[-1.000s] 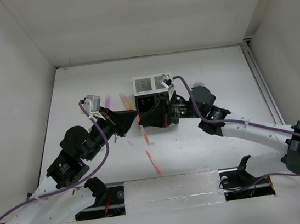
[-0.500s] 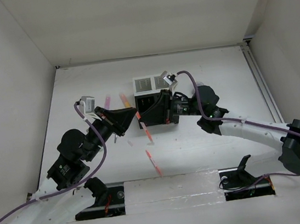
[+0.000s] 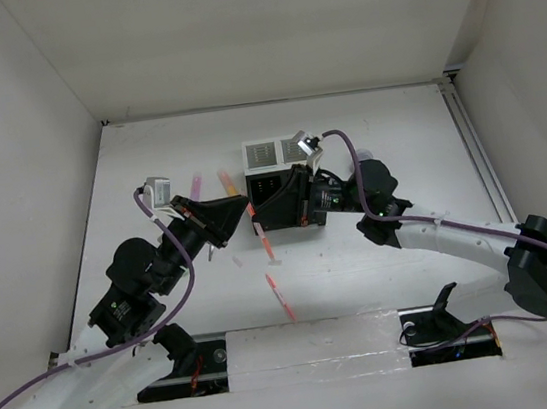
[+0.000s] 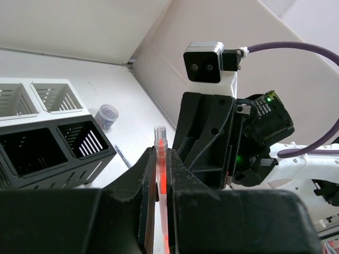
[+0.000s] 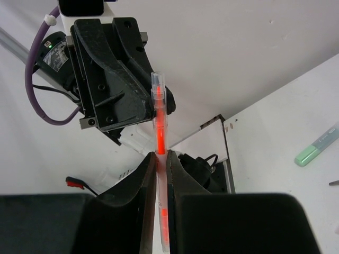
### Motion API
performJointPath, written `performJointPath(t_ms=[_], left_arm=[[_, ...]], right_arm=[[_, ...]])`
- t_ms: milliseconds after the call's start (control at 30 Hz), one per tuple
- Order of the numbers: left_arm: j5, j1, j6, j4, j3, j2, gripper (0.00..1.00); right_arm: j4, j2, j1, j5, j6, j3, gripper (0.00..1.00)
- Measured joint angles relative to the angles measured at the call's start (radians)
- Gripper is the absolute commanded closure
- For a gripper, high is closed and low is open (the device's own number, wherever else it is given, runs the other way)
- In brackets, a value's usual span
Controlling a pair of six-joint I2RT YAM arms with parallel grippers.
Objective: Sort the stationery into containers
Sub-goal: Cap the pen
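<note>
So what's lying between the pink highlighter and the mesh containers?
An orange highlighter lies there, as the top external view shows.

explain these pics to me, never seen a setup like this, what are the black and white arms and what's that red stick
These are two robot arms bolted to a white table. The wide picture looks down from above; the other two come from cameras on each wrist, looking along its own claw. The left claw and right claw each pinch a thin red pen; whether it is one shared pen I cannot tell. On the table sit a mesh organiser, a pink highlighter, an orange highlighter and a second red pen lying loose.
</note>
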Motion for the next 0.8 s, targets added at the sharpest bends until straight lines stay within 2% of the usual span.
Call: performJointPath(t_ms=[533, 800], left_arm=[[-0.015, 0.006, -0.004, 0.021, -0.015, 0.003, 1.00], [-0.029, 0.007, -0.003, -0.001, -0.027, 0.003, 1.00]], right_arm=[[-0.020, 0.000, 0.003, 0.041, 0.006, 0.000, 1.00], [-0.125, -0.002, 0.002, 0.052, 0.060, 0.019, 1.00]])
